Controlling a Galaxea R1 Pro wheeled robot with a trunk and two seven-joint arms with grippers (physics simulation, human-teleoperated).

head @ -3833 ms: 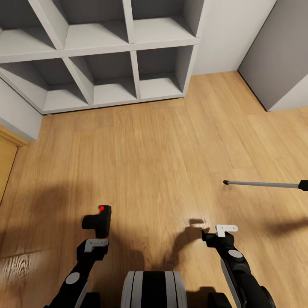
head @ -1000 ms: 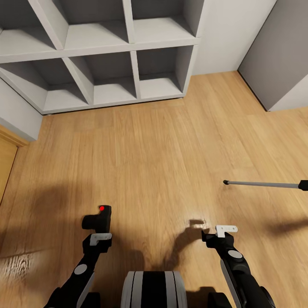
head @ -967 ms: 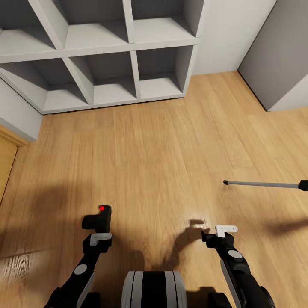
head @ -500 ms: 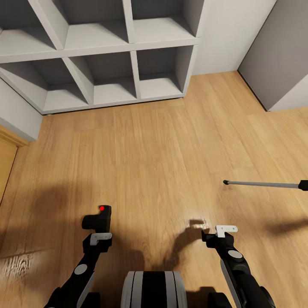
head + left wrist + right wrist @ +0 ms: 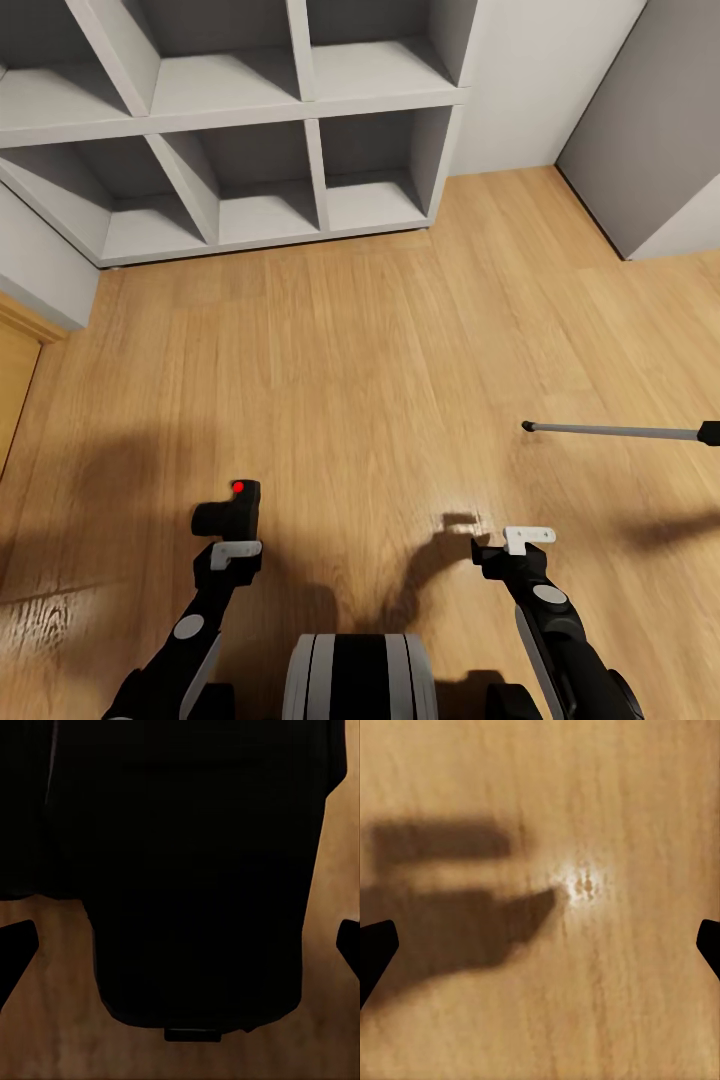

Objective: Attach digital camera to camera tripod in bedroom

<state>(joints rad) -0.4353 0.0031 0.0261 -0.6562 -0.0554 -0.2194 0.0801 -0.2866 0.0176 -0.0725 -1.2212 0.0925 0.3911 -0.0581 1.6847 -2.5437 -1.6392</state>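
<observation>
The digital camera (image 5: 230,510) is small and black with a round red button on top, and it sits on the light wood floor at the lower left of the head view. My left gripper (image 5: 236,549) is just behind it and open. In the left wrist view the dark camera body (image 5: 187,870) looms close, and the fingertips (image 5: 15,949) stand wide apart at either side. My right gripper (image 5: 529,536) hangs open over bare floor (image 5: 585,982). One silver leg of the camera tripod (image 5: 615,431) pokes in from the right edge; the rest is out of view.
A grey cube shelf (image 5: 250,120) stands against the wall ahead. A grey panel (image 5: 660,130) rises at the back right, and a wooden door edge (image 5: 15,370) shows at the left. My base (image 5: 360,675) is at the bottom centre.
Over the past few seconds my left gripper has moved forward, closer to the digital camera. In the last second nothing has visibly shifted.
</observation>
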